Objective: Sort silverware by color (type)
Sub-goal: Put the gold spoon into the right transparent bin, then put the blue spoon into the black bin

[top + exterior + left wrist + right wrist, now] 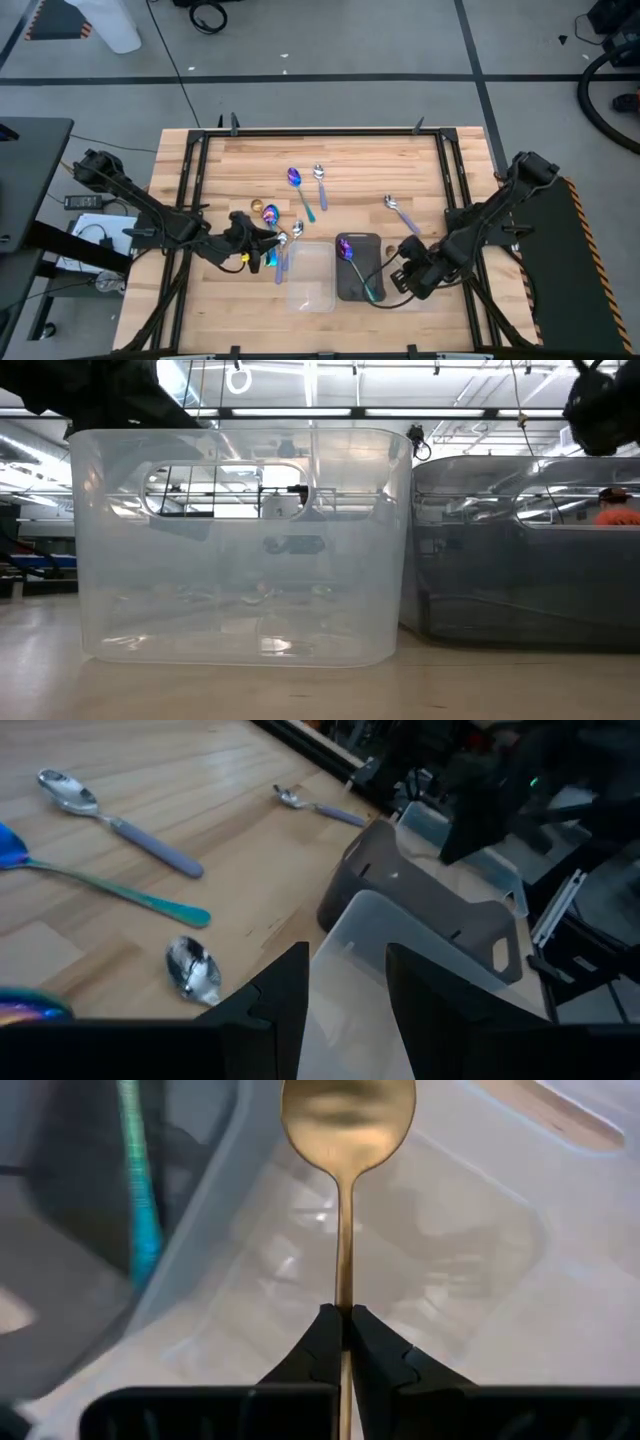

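Observation:
My right gripper (345, 1335) hangs over a clear tray (470, 1250) at the near right and is shut on a gold spoon (347, 1120). Beside that tray stands a dark tray (358, 268) with an iridescent, teal-handled spoon (352, 262) lying in it. My left gripper (345, 1010) is open at the table's near left, just left of a second clear tray (310, 278), with nothing between its fingers. Loose on the wood lie a lilac-handled silver spoon (110, 815), an iridescent spoon (100, 885), a silver spoon (195, 970) and a farther silver spoon (315, 808). My right gripper pinches the gold spoon's thin handle (344, 1295) between its two fingertips. The fingers come steeply from above, and the handle lies across the line they point along. The spoon is held roughly level, lifted above the clear tray's floor.
A black frame (320, 132) runs round the wooden table top. More spoons lie near my left gripper, among them a gold one (257, 207) and an iridescent one (270, 215). Bare wood shows at the far left and far right.

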`<action>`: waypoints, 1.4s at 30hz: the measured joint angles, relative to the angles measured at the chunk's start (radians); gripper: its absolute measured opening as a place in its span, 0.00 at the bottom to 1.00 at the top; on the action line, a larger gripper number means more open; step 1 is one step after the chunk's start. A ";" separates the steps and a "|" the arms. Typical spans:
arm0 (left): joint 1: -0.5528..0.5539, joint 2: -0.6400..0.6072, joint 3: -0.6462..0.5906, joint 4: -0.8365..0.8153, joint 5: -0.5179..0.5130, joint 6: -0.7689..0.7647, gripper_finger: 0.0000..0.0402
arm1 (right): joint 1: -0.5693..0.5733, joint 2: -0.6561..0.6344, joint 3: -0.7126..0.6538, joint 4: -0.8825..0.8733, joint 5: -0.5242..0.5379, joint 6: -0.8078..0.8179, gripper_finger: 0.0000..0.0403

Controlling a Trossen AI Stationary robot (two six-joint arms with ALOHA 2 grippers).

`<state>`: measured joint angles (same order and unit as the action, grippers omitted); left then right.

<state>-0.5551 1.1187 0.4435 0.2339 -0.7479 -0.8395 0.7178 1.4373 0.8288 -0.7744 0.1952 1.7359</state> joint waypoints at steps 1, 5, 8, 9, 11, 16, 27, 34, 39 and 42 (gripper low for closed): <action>0.003 0.000 0.000 0.002 0.000 0.008 0.35 | -0.006 0.016 0.000 0.009 -0.010 0.000 0.04; 0.021 0.000 0.000 0.011 0.000 0.025 0.35 | -0.029 0.067 0.000 0.027 -0.045 -0.018 0.04; 0.036 0.000 0.000 0.011 0.000 0.025 0.35 | -0.044 0.095 0.000 0.049 -0.062 -0.034 0.04; 0.038 0.000 0.000 0.010 0.000 0.025 0.35 | -0.047 0.105 0.000 0.059 -0.063 -0.038 0.04; 0.040 0.000 0.000 0.011 0.000 0.025 0.35 | -0.051 0.119 0.000 0.078 -0.069 -0.047 0.04; 0.042 0.000 0.000 0.010 0.000 0.025 0.35 | -0.056 0.159 0.001 0.100 -0.089 -0.053 0.05; 0.041 0.000 0.000 0.017 0.000 0.068 0.35 | -0.064 0.186 0.004 0.081 -0.111 -0.037 0.05; 0.041 0.000 0.000 0.012 0.000 0.087 0.42 | -0.081 0.151 -0.003 0.085 -0.115 -0.075 0.18; 0.040 -0.001 0.000 -0.070 0.025 0.040 0.54 | -0.085 0.052 -0.003 0.081 -0.091 -0.115 0.28; 0.040 -0.003 0.000 -0.172 0.065 -0.059 0.55 | -0.085 -0.015 -0.002 0.071 -0.061 -0.158 0.30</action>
<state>-0.5151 1.1152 0.4435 0.0623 -0.6829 -0.8982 0.6327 1.4220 0.8265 -0.7036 0.1341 1.5780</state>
